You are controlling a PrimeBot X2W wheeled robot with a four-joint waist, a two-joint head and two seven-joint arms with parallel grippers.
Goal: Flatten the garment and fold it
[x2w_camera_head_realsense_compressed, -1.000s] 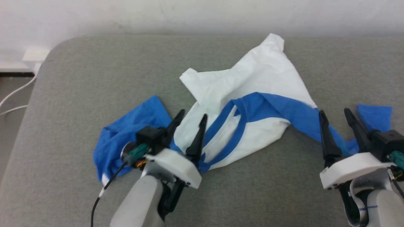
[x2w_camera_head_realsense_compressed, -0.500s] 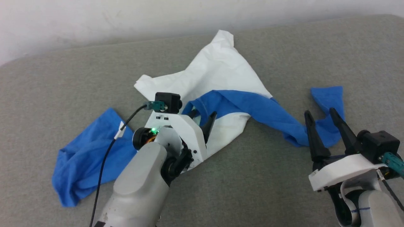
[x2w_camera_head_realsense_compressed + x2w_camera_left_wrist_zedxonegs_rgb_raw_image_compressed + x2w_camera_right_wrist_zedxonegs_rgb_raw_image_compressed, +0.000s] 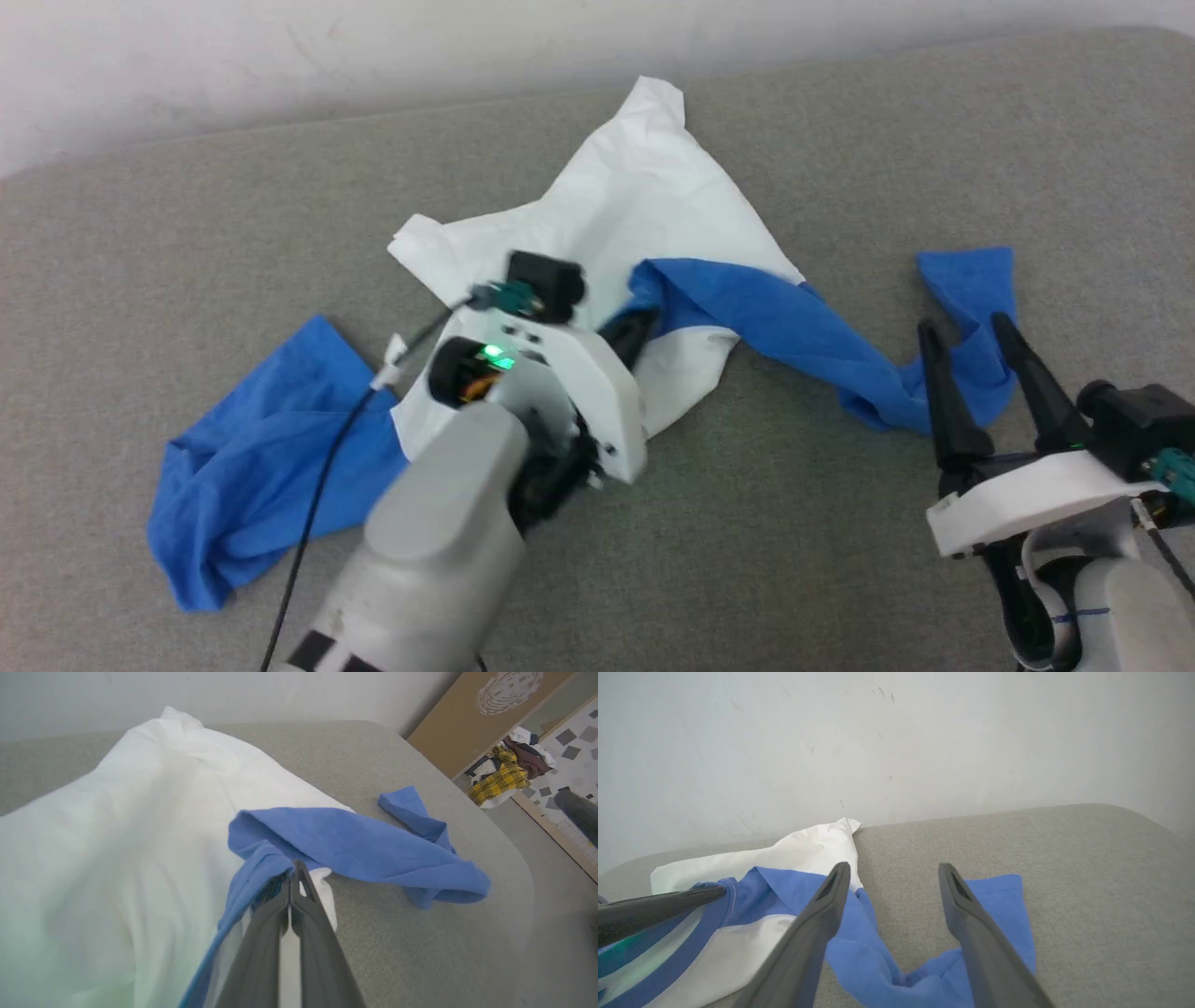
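Observation:
The garment [image 3: 644, 201] lies crumpled on the grey table [image 3: 822, 532], white body in the middle, one blue sleeve [image 3: 252, 467] bunched at the left and the other [image 3: 966, 275] trailing right. My left gripper [image 3: 639, 327] reaches over the white body and is shut on the blue collar [image 3: 261, 868]; in the left wrist view its fingers [image 3: 303, 905] pinch that fold together. My right gripper [image 3: 962, 324] stands open just in front of the right sleeve [image 3: 999, 896], nothing between its fingers [image 3: 822, 914]. The left gripper's fingers [image 3: 658, 907] also show at the collar in the right wrist view.
A pale wall [image 3: 373, 47] runs behind the table's far edge. The table's rounded right corner [image 3: 509, 858] drops to a floor holding a heap of clothes [image 3: 504, 765] and a brown board [image 3: 467, 714].
My left arm has reached forward over the garment and its fingers have gone from open to shut on the blue collar. The head camera has shifted. The right gripper stays open.

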